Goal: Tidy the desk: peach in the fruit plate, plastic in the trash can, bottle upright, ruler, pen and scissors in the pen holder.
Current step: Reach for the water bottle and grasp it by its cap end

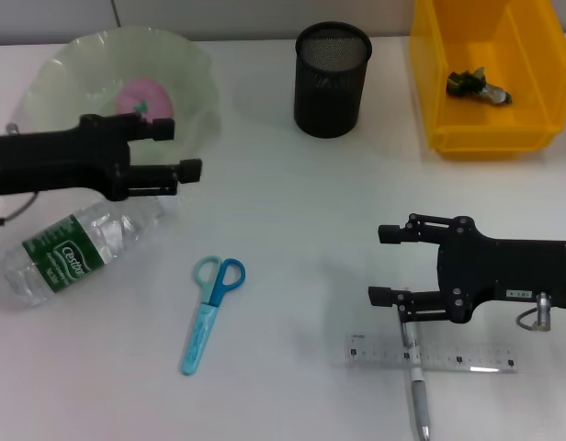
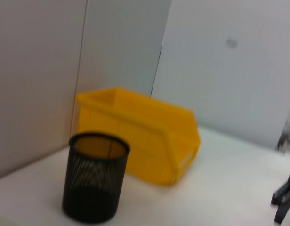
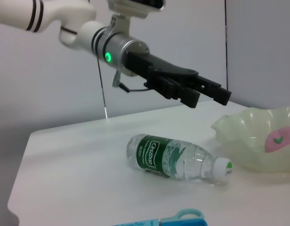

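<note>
Both grippers gape empty: left gripper (image 1: 180,149) above the lying bottle (image 1: 76,248), right gripper (image 1: 384,265) over pen (image 1: 416,386).

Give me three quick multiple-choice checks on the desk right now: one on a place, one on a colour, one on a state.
1. Where is the pink peach?
A. in the pale green wavy fruit plate
B. in the yellow plastic bin
C. beside the scissors

2. What colour is the mesh pen holder?
A. yellow
B. black
C. blue

3. How is the clear plastic water bottle with the green label?
A. standing upright
B. lying on its side
C. held in a pincer

Answers:
1 A: the peach sits inside the fruit plate.
2 B: the pen holder is black mesh.
3 B: the bottle lies on the desk, with the open left pincer above it and the open right pincer over the pen and ruler.
</note>
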Available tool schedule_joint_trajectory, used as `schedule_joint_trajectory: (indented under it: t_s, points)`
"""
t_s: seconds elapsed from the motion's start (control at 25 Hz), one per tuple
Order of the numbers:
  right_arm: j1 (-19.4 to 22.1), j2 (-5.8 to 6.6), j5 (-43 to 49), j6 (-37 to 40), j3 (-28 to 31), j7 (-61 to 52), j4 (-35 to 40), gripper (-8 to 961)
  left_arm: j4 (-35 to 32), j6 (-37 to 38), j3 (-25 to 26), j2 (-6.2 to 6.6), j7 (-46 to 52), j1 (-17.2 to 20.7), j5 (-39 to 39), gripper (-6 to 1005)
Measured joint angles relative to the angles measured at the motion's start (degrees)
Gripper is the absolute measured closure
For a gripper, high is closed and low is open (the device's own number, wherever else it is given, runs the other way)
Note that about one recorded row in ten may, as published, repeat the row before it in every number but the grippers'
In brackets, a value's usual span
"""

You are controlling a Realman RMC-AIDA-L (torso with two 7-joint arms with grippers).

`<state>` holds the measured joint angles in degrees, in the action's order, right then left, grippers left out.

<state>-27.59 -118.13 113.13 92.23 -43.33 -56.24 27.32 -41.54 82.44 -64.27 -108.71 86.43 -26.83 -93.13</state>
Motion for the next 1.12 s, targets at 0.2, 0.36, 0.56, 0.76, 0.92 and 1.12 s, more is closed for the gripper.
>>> schedule_joint_trajectory:
  t_s: [0.2,0.36,0.56,0.76,0.92,1.12]
  points:
    - [0.0,0.00,0.1,0.0,0.0,0.0,0.0,158,-6.3,0.6,2.4,-0.32,7.6,-2.6,-11.4,188]
    - [-0.1,0.00,0.1,-0.2,0.0,-0.2,0.0,158,-8.9,1.2,2.9,-0.70,10.7,-3.8,-16.4,188]
    - [-0.3,0.00,0.2,-0.2,0.0,-0.4,0.0,158,-17.1,2.6,3.2,-3.59,20.2,-7.9,-33.9,188]
    - [-0.3,-0.02,0.5,-0.4,0.0,-0.5,0.0,158,-18.1,3.2,3.2,-4.74,22.9,-9.5,-39.8,188]
    - [-0.3,-0.05,0.5,-0.8,0.0,-0.4,0.0,158,-19.8,4.0,3.1,-6.72,26.2,-11.8,-48.3,188]
    - [-0.3,-0.15,0.5,-0.8,0.0,-0.4,0.0,157,-20.2,4.5,3.1,-8.88,28.7,-14.2,-56.6,189]
